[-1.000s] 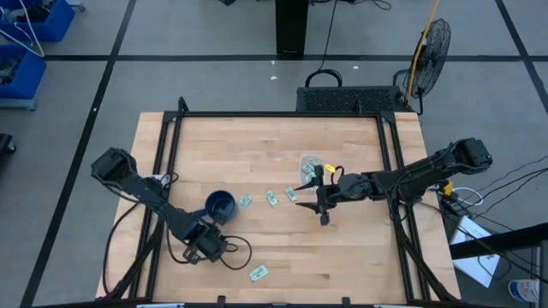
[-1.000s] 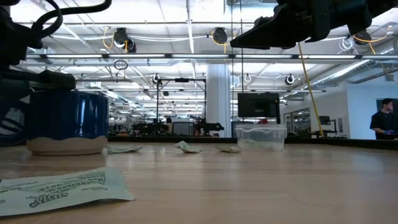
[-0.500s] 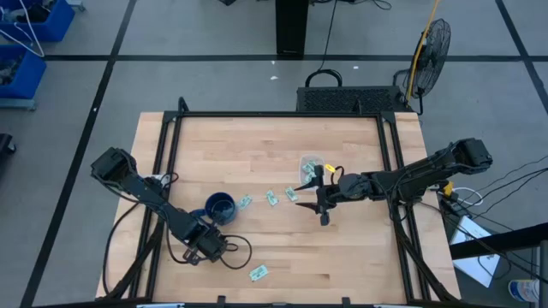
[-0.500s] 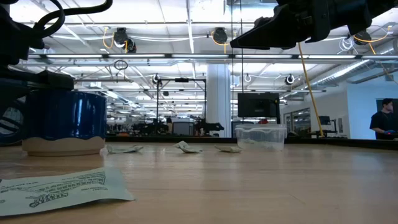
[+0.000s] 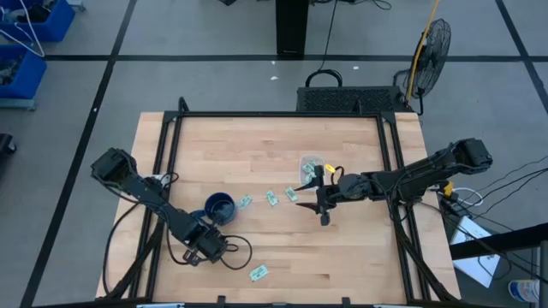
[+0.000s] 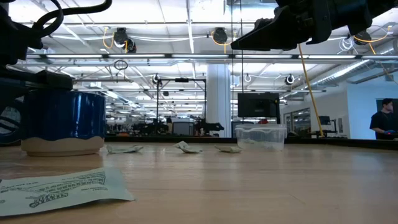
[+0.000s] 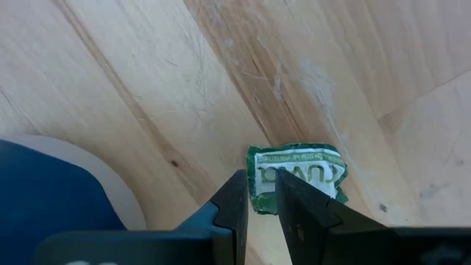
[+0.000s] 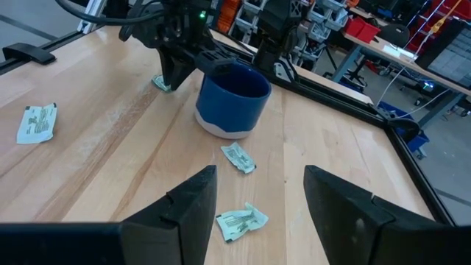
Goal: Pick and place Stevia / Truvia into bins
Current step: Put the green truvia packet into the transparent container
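Fingers of the left gripper (image 7: 261, 202) are part open just over a Truvia packet (image 7: 298, 177) beside the blue mug (image 5: 219, 206); right gripper (image 8: 259, 193) hovers spread near the clear bin (image 5: 311, 166).

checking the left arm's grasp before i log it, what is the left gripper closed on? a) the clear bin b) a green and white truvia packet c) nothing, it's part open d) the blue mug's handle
c: in the left wrist view the left gripper has its fingers part open over the edge of a green and white Truvia packet lying on the table beside the blue mug, not on the mug itself.
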`<state>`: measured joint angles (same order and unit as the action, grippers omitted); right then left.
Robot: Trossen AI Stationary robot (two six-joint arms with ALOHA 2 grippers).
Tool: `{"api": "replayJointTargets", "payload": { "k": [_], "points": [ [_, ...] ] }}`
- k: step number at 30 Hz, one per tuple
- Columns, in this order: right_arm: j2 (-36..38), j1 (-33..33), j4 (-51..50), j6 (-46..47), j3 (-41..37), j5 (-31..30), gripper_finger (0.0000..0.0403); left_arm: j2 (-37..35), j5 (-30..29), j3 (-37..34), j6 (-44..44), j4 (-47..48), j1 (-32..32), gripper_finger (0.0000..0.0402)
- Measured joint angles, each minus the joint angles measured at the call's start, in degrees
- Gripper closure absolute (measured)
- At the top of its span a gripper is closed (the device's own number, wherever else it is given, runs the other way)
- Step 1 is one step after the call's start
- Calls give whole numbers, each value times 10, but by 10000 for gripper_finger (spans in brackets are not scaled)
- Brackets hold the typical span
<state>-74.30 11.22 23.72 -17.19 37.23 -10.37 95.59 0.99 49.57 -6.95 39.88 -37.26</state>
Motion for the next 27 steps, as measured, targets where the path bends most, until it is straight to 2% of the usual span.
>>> {"api": "replayJointTargets", "payload": {
  "k": [6, 11, 18, 27],
  "points": [
    [0, 0, 0, 0, 0, 0, 206, 5, -20, -1, -1, 6, 1, 329],
    [0, 0, 0, 0, 0, 0, 206, 6, -10, -1, 1, 7, 5, 390],
    [0, 0, 0, 0, 0, 0, 206, -23, -17, 11, 5, 25, 9, 397],
    [0, 0, 1, 0, 0, 0, 206, -82, -88, 131, 20, 110, 23, 399]
  ]
}}
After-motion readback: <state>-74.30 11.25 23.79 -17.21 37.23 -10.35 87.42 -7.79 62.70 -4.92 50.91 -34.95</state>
